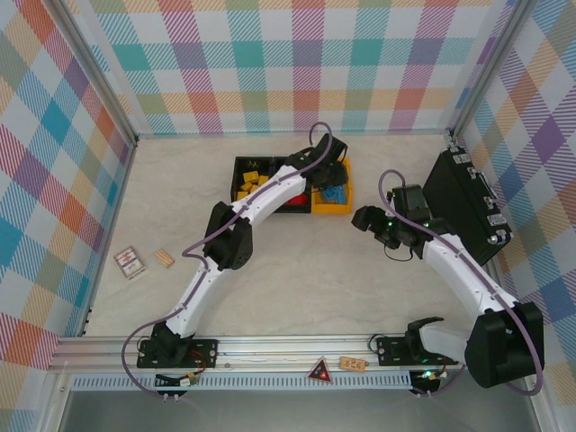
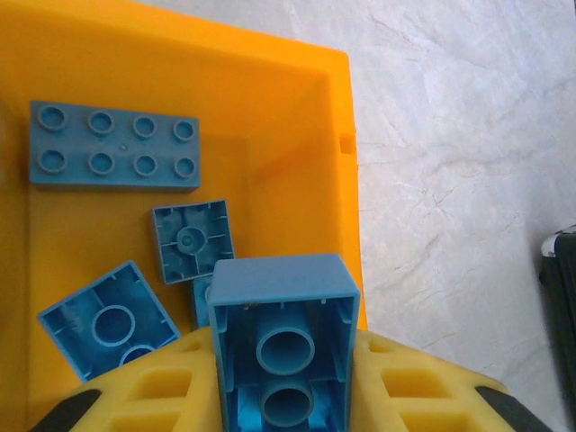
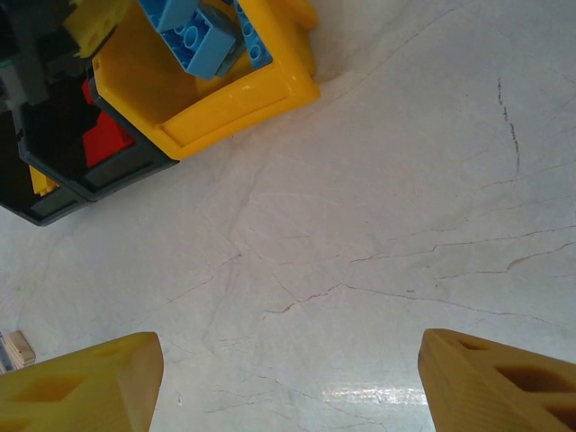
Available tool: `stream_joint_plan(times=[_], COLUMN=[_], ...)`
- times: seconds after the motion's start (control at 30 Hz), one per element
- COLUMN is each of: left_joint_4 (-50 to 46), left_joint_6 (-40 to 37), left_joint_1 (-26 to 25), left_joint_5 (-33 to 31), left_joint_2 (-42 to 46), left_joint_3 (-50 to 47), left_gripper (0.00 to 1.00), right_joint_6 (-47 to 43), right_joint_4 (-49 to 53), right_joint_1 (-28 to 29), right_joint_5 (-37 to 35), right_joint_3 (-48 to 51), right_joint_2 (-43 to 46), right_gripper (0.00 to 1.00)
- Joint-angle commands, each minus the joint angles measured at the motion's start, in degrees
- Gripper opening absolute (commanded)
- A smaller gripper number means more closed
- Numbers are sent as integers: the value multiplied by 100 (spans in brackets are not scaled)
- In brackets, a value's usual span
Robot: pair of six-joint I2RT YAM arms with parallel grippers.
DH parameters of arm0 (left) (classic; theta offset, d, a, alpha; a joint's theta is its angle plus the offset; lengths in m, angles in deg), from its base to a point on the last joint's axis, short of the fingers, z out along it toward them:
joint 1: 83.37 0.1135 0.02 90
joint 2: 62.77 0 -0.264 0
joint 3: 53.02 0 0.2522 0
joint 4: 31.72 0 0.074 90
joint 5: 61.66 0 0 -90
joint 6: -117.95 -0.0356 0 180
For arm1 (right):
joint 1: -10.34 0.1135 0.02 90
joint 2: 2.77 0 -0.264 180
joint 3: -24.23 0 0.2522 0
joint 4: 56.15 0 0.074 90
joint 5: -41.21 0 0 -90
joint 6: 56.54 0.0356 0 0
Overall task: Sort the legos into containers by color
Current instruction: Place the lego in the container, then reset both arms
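The left fingers [image 2: 153, 387] are clamped on a blue brick [image 2: 283, 315], its hollow underside toward the wrist camera, just over the yellow-orange bin [image 2: 342, 180] where other blue legos [image 2: 112, 144] lie. The right fingers [image 3: 85, 382] stand wide apart with nothing between them above the bare table [image 3: 360, 225], near that bin. Red bricks [image 3: 108, 139] sit in the middle black bin [image 3: 121, 173], beside it.
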Motion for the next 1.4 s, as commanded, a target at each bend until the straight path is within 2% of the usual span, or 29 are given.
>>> stream_joint_plan(times=[0.0, 0.1, 0.2, 0.43, 0.67, 0.83, 0.9, 1.03, 1.1, 1.13, 1.17, 1.2, 1.37], left_joint_4=[145, 130, 62, -30, 316, 435, 513, 736, 932, 1059, 1163, 1264, 1547], left_joint_6=[-8, -6, -7, -146, -362, -773, -943, -1184, -1250, -1275, -1290, -1299, -1466], left_joint_1=[62, 73, 71, 20, 2, 10, 37, 125, 184, 233, 292, 379, 806], left_joint_5=[84, 72, 75, 180, 330, 112, 53, -288, -575, -719, -780, -833, -1245], left_joint_2=[-113, -96, -13, 585, 1796, 2676, 3031, 3834, 4285, 4528, 4733, 4957, 5948], left_joint_3=[212, 207, 213, -137, -1599, -2697, -3187, -4272, -4858, -5169, -5428, -5708, -6767], left_gripper=[35, 47, 54, 54, 56, 58, 61, 74, 85, 96, 100, 100, 100], right_joint_6=[-66, -60, -29, -78, -231, -442, -547, -747, -814, -848, -887, -932, -1257], right_joint_4=[-14, -24, -57, -95, -178, -413, -503, -725, -742, -758, -768, -785, -658], right_joint_1=[-36, -35, -35, -35, -33, -13, 15, 102, 126, 124, 130, 131, 131], right_joint_5=[-11, 4, 49, 59, 228, 557, 685, 769, 644, 562, 506, 434, -23], right_joint_3=[-169, -156, -140, -29, 25, -13, -88, -270, -381, -428, -474, -520, -806], right_joint_2=[34, 36, 18, 118, 175, 119, 64, -92, -178, -208, -226, -248, -408], right_gripper=[75, 75, 75, 75, 76, 77, 78, 84, 87, 90, 92, 100, 99])
